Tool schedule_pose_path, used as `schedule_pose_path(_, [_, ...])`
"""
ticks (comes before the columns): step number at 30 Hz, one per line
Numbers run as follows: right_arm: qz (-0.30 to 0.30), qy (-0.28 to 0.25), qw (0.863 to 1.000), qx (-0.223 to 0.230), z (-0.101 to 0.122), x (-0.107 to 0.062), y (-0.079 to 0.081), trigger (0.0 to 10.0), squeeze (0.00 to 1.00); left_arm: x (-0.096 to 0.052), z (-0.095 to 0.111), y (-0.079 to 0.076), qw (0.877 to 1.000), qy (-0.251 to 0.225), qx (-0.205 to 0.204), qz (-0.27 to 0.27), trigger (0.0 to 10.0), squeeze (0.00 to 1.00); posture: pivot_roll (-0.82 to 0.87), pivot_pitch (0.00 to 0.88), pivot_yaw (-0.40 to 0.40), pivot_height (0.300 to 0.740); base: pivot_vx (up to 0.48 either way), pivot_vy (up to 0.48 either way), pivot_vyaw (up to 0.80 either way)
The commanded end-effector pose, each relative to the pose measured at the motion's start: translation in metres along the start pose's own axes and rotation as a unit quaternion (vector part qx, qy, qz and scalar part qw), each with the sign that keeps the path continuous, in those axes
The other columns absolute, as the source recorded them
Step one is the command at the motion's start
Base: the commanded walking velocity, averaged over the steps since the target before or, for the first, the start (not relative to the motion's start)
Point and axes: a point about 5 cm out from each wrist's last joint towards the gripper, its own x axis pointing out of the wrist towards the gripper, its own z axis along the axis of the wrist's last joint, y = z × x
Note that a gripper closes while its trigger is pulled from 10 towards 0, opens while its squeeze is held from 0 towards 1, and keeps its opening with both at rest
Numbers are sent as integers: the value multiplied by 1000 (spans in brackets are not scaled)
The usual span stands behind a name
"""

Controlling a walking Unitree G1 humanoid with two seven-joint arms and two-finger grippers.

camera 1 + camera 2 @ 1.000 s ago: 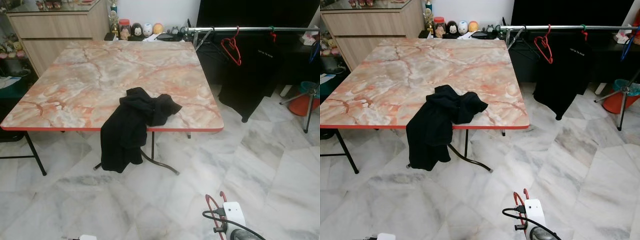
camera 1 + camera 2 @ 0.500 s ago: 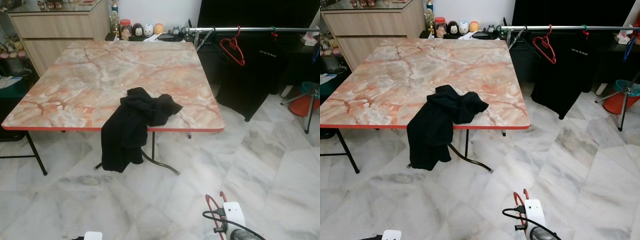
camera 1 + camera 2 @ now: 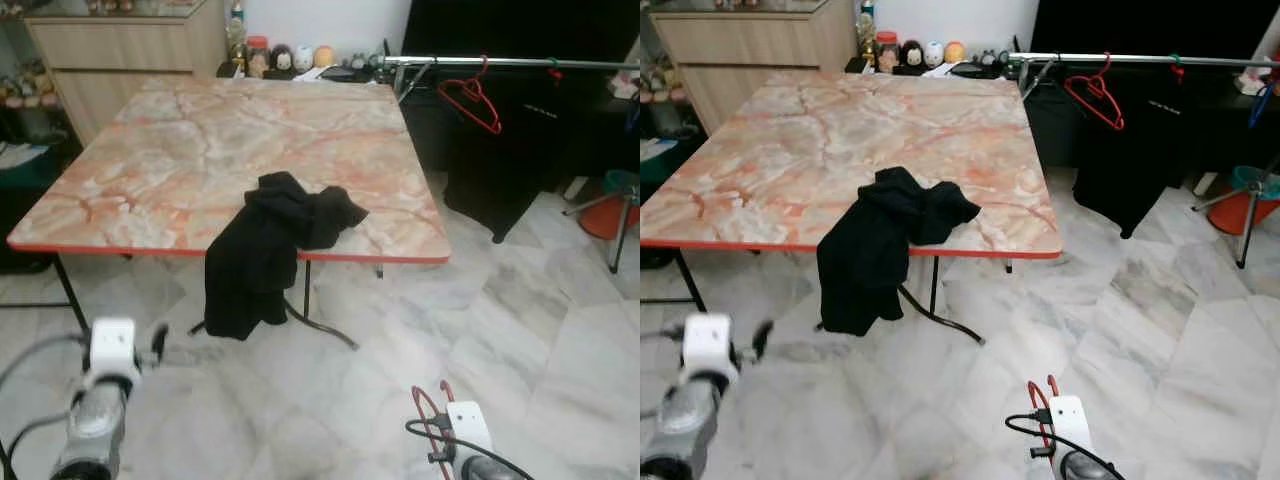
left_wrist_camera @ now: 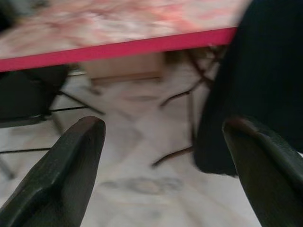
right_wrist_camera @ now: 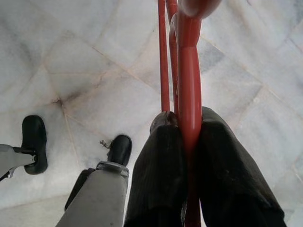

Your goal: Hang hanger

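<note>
Right claw (image 5: 187,137) grips red hanger (image 5: 188,71); marble floor (image 3: 500,330).

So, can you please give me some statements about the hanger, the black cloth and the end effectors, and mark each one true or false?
1. The right end effector is shut on a red hanger. True.
2. The black garment lies fully on the floor. False: it drapes over the table edge.
3. The left end effector is open. True.
4. The clothes rail carries no hanger. False: another red hanger hangs there.
5. The left end effector grips the garment. False: it holds nothing.
</note>
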Motion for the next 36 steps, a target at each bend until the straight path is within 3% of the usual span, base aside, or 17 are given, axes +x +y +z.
schedule_pose_path(1, [-5,1,1000,3,-1,0,-4,10000,0,-6,-7,-3,1000,8,-2,-9,10000,0,101,25,-76,740,0,0,0])
schedule_pose_path(5, [-6,-1,1000,7,-1,0,-4,10000,0,-4,0,-6,999,-10,3,-35,10000,0,101,25,-76,740,0,0,0])
schedule_pose_path(8, [-6,-1,1000,9,-1,0,-4,10000,0,-8,-8,-5,999,11,8,-52,10000,0,104,28,-70,740,0,0,0])
schedule_pose_path(14, [-6,-1,1000,11,-1,0,-3,10000,0,-42,-61,2,985,162,28,-46,10000,0,106,28,-72,740,0,0,0])
schedule_pose_path(16, [-5,-1,1000,10,0,0,-3,10000,0,-62,-87,-2,965,247,54,-62,10000,0,112,26,-73,740,0,0,0])
schedule_pose_path(19, [-5,-1,1000,11,0,0,-3,10000,0,-79,-103,-6,951,297,51,-66,10000,0,103,23,-72,740,0,0,0])
schedule_pose_path(24, [-6,0,1000,10,0,0,-3,10000,0,-83,-110,-19,945,324,-15,-36,10000,0,95,21,-70,740,0,0,0])
schedule_pose_path(31, [-4,0,1000,27,-1,0,-2,10000,0,-86,-114,-30,937,344,-39,-39,10000,0,80,13,-67,740,0,0,0])
schedule_pose_path(36, [-4,1,1000,30,-2,0,-2,10000,0,-88,-116,-30,934,353,-47,-34,10000,0,76,3,-63,740,0,0,0])
